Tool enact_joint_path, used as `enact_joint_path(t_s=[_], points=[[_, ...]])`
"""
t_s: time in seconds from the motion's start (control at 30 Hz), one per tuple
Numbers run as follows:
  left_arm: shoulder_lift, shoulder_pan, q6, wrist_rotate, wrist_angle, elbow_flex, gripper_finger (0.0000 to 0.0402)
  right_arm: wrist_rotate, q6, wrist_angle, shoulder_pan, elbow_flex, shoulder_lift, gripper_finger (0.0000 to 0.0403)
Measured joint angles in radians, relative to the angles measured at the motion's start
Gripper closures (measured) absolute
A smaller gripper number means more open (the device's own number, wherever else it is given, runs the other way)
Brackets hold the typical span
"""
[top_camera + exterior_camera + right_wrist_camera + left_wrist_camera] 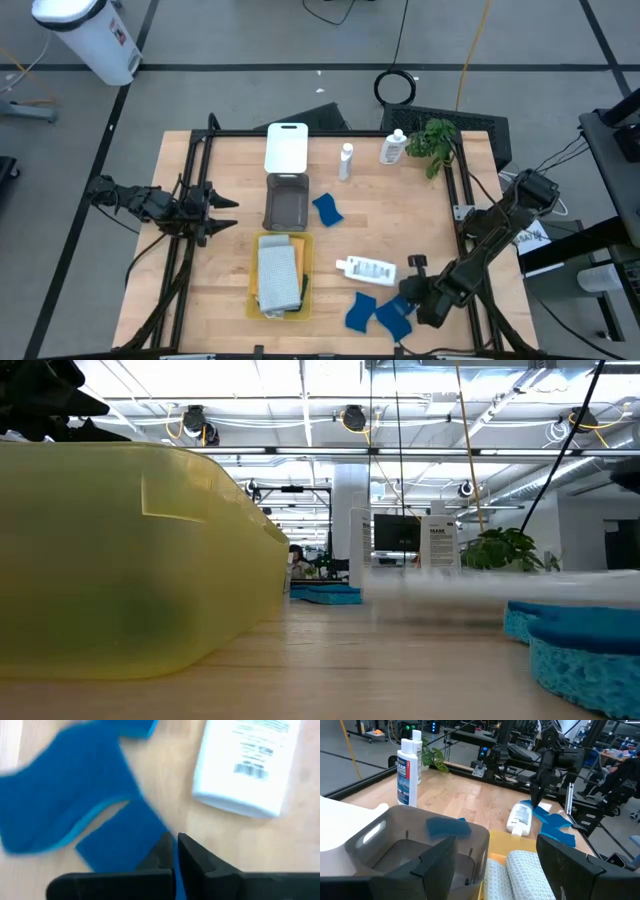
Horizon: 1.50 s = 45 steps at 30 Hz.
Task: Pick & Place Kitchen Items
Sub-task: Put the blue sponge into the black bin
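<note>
My right gripper (408,288) (175,842) is shut and points down at the table's near right, over two blue sponges (380,314) (65,795) that lie flat on the wood. A white bottle (367,269) (247,765) lies on its side just beyond them. My left gripper (224,213) (505,865) is open and empty at the table's left, level with the grey tray (287,203). Folded grey and orange cloths (278,275) lie in the yellow tray (252,290). Another sponge (326,208) lies mid-table. Two white bottles (346,160) (393,147) stand at the back. My right gripper's shut fingertips (167,845) stand at the edge of the nearer sponge (125,837), coming from above and pointing down. The sponge lies flat on the table. I cannot tell whether the fingertips touch it.
A white tray (287,147) lies at the back beyond the grey tray. A green plant (433,139) stands at the back right corner. Bare wood lies between the trays and the table's left edge.
</note>
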Motion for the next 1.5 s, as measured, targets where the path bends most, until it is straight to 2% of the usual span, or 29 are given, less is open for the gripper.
enact_joint_path(t_s=[0.07, 0.17, 0.33, 0.57, 0.67, 0.77, 0.93, 1.1, 1.23, 1.5], points=[[0.0, 0.0, 0.0, 0.0, 0.0, 0.0, 0.0128, 0.046, 0.013, 0.005, 0.0, 0.0, -0.016, 0.0393], [0.0, 0.0, 0.0, 0.0, 0.0, 0.0, 0.0128, 0.048, -0.021, 0.022, -0.008, 0.0, -0.046, 0.0359], [0.0, 0.0, 0.0, 0.0, 0.001, 0.0, 0.0128, 0.041, -0.133, 0.068, -0.014, 0.0, -0.11, 0.0263], [0.0, 0.0, 0.0, 0.0, 0.001, 0.0, 0.0128, -0.077, -0.175, 0.108, -0.01, -0.019, -0.094, 0.013], [0.0, 0.0, 0.0, 0.0, 0.0, 0.0, 0.0128, -0.128, -0.177, 0.171, 0.002, -0.071, -0.064, 0.0096], [0.0, 0.0, 0.0, 0.0, 0.0, 0.0, 0.0128, -0.143, -0.194, 0.199, 0.003, -0.121, -0.048, 0.0083], [0.0, 0.0, 0.0, 0.0, 0.0, 0.0, 0.0128, -0.075, -0.243, 0.216, 0.003, -0.193, -0.04, 0.0089], [0.0, 0.0, 0.0, 0.0, 0.0, 0.0, 0.0128, -0.073, -0.194, 0.207, -0.003, -0.243, -0.038, 0.0126], [0.0, 0.0, 0.0, 0.0, 0.0, 0.0, 0.0128, -0.083, -0.09, 0.2, -0.004, -0.272, -0.037, 0.0177], [0.0, 0.0, 0.0, 0.0, 0.0, 0.0, 0.0128, -0.141, -0.011, 0.196, -0.006, -0.283, -0.054, 0.031]])
